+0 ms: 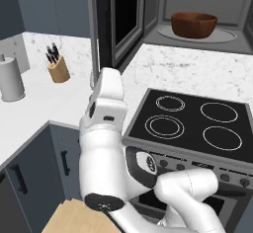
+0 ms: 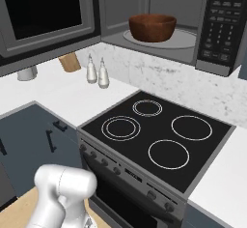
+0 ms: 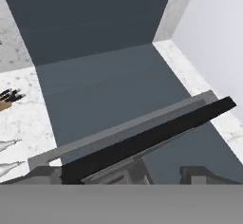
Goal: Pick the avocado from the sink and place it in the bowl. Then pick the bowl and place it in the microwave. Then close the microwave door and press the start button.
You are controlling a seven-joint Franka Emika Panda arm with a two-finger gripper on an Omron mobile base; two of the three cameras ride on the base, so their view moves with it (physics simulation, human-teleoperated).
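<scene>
Kitchen tally
One bowl (image 2: 152, 27); one microwave (image 2: 218, 24); four stove rings (image 2: 120, 128); two shakers (image 2: 91, 70); one knife block (image 1: 59, 70); one paper-towel roll (image 1: 10, 79).

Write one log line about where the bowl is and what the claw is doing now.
bowl: inside microwave on the turntable | microwave door: swung open | claw: open, empty, at the door's edge | next: probably close door

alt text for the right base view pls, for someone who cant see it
A reddish-brown bowl sits on the turntable inside the open microwave, above a black four-ring stovetop. The microwave door hangs swung open at upper left, over a white counter with two small shakers. The robot's white arm rises at lower left.
</scene>
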